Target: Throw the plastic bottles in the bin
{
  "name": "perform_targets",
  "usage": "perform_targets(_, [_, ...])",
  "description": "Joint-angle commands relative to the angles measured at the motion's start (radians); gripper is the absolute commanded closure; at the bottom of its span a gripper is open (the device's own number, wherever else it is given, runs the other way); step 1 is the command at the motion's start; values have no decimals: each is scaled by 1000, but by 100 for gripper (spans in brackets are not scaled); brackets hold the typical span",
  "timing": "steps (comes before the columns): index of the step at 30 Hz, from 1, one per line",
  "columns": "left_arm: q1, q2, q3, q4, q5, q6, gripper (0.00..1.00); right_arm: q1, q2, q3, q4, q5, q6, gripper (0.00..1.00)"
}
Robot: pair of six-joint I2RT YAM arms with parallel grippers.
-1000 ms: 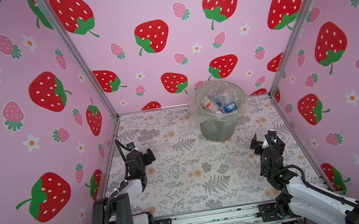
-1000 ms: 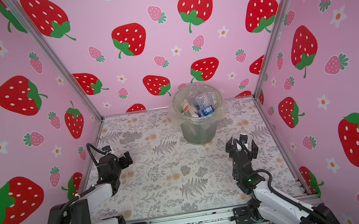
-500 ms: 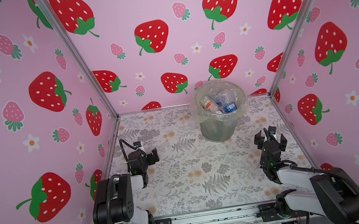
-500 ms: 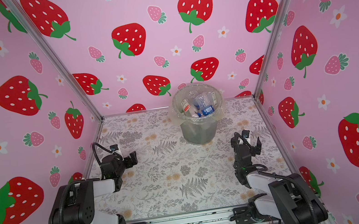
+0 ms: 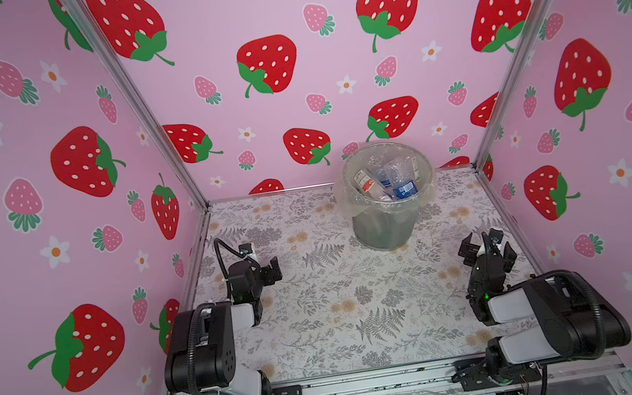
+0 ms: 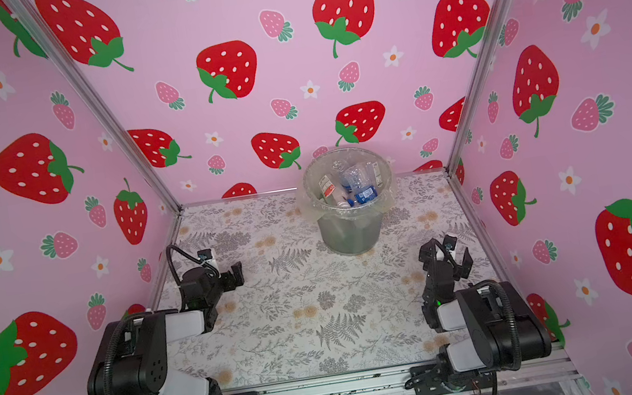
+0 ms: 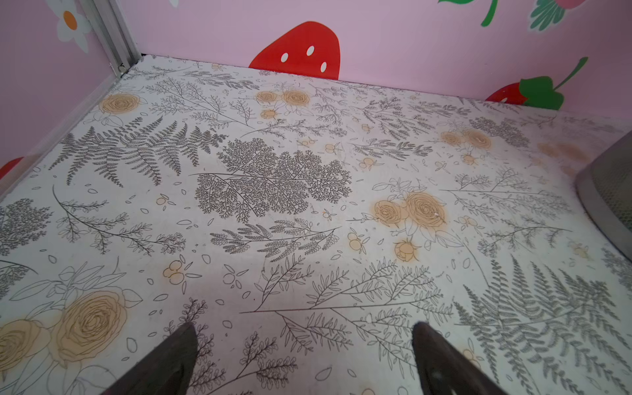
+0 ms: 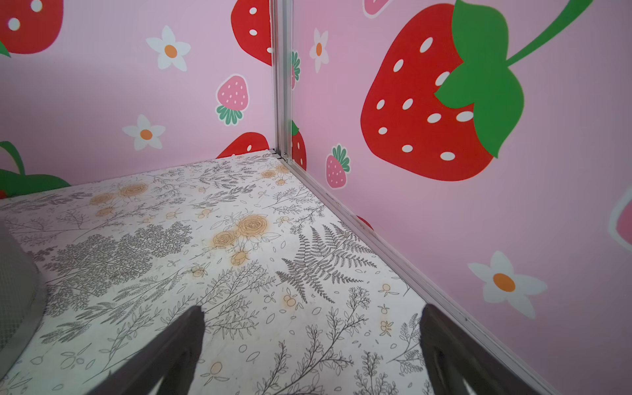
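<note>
In both top views the left claw (image 5: pixel 270 272) (image 6: pixel 233 277) is seen low over the desk (image 5: pixel 343 312) near the left wall. Its jaws are spread wide, with nothing gripped and nothing touched as far as can be told. Same deal for the right claw (image 5: pixel 487 252) (image 6: pixel 445 259) over by the right wall: spread wide, nothing held.

The bin (image 5: pixel 382 233) (image 6: pixel 349 238) is found at the back of the desk, a bit right of centre, close to the rear wall and well apart from both claws. It's a round grey can tapering downward, with a crinkly clear bag (image 5: pixel 349 204) folded over its rim. The plastic bottles (image 5: pixel 389 179) (image 6: pixel 355 186) are piled inside it, mostly clear, with blue, white and red labels.

The desk is covered in a matte white sheet printed with grey ferns and tan roses. The walls (image 5: pixel 280 14) are done in smooth pink with big strawberries.

In the left wrist view, two dark tapered fingers (image 7: pixel 178 355) are shown far apart, with only the printed desk between them. A slice of the bin's side, which looks like fine mesh up close, is caught at the edge (image 7: pixel 612 191).

In the right wrist view, the dark fingers (image 8: pixel 178 345) are likewise held wide over the desk, one of them just beside the aluminium rail (image 8: pixel 393 253) at the foot of the pink wall. The bin's grey mesh side is glimpsed at the edge (image 8: pixel 13 284).
</note>
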Motion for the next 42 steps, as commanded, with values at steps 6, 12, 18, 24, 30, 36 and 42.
perform_targets(6, [-30, -7, -16, 68, -51, 30, 1, -20, 8, 0, 81, -91, 8, 1])
perform_targets(12, [-6, 5, 33, -12, -35, 12, 1, -29, 62, 50, 48, -259, -56, 1])
perform_targets(18, [-8, 2, 29, -5, -38, 12, 1, -31, 159, 97, 70, -346, -95, 1])
perform_targets(24, [-9, 2, 28, -3, -38, 12, 1, -31, 147, 155, -65, -385, -110, 1])
perform_targets(30, [-9, 2, 28, -3, -39, 11, 1, -29, 145, 146, -42, -379, -114, 1])
perform_targets(36, [-11, 2, 29, -6, -41, 13, 1, -19, 148, 148, -42, -367, -123, 1])
perform_targets(42, [-14, 2, 29, -7, -46, 15, 1, -19, 147, 148, -42, -367, -123, 1])
